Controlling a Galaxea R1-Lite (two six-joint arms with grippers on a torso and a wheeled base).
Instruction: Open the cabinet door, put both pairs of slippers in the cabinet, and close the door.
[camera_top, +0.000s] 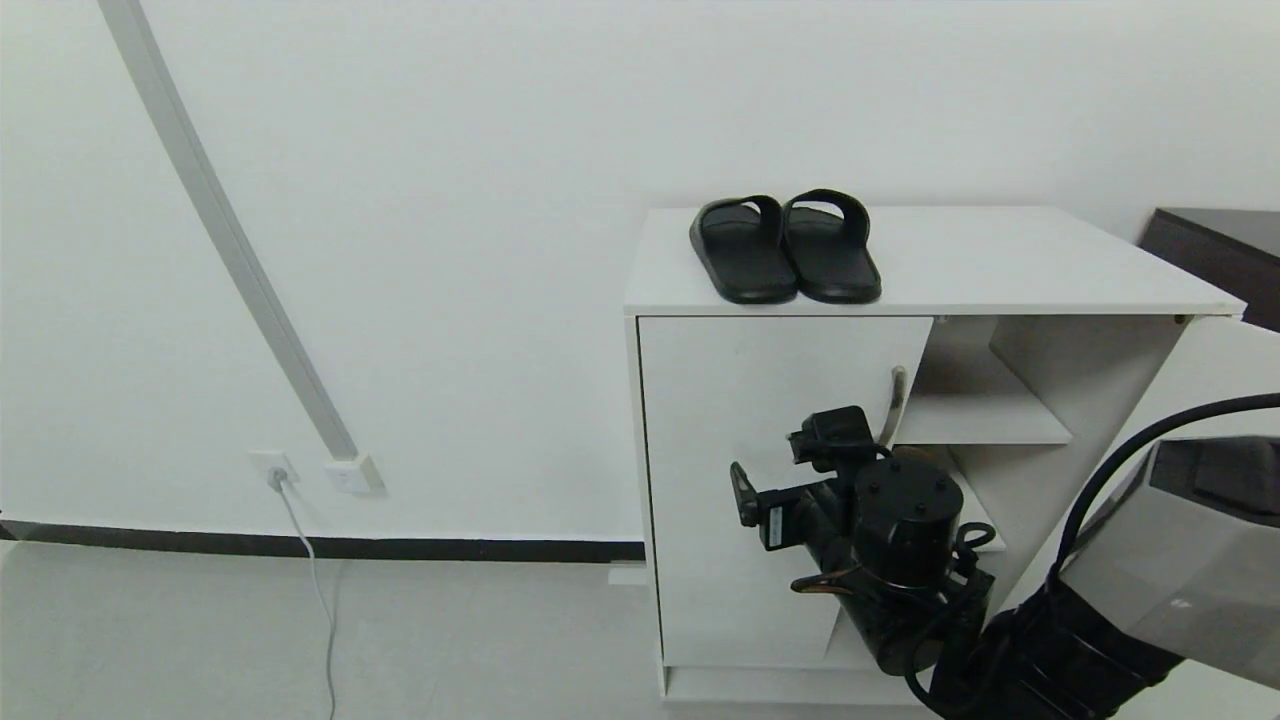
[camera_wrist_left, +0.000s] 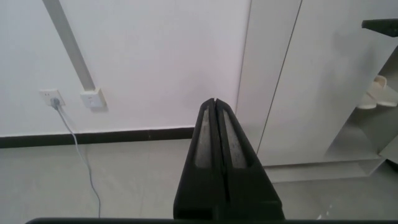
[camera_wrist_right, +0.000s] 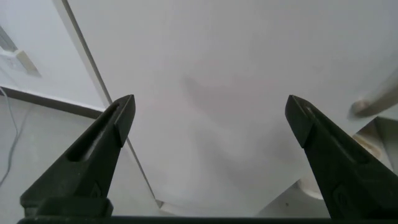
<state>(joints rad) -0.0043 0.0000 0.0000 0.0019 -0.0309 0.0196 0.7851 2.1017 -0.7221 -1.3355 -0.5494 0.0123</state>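
A pair of black slippers (camera_top: 785, 248) lies side by side on top of the white cabinet (camera_top: 1010, 262). The cabinet's left door (camera_top: 760, 440) is closed, with a pale handle (camera_top: 897, 400) at its inner edge. Its right side stands open, showing shelves (camera_top: 990, 420). A pale slipper (camera_wrist_left: 378, 93) rests on a shelf inside. My right gripper (camera_wrist_right: 208, 106) is open, close in front of the closed door (camera_wrist_right: 236, 93), with nothing between its fingers; it sits low at the door (camera_top: 745, 495). My left gripper (camera_wrist_left: 214, 124) is shut and empty, away from the cabinet's side (camera_wrist_left: 273, 81).
A wall socket with a grey cable (camera_top: 275, 470) and a slanted cable duct (camera_top: 230, 240) are on the wall to the left. Open floor (camera_top: 300, 640) lies left of the cabinet. A dark piece of furniture (camera_top: 1215, 250) stands at the far right.
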